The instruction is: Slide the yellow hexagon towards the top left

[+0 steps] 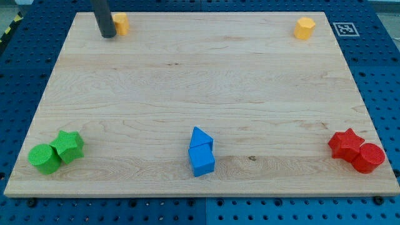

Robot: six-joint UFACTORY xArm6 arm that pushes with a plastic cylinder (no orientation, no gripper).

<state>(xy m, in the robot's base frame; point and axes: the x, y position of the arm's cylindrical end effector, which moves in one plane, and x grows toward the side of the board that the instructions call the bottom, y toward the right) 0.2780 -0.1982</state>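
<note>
Yellow hexagon [305,28] flat, near board's top-right corner

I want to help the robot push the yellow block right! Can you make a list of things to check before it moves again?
1. My tip shows: ok.
2. Tip is right beside the yellow block, on its left: ok; touching: cannot tell.
3. That block sits near the board's top-left corner: ok.
4. That block is the hexagon: not ok; the hexagon is the other yellow block.
5. Yellow hexagon at the view's top right: far from the top left: not ok.
</note>
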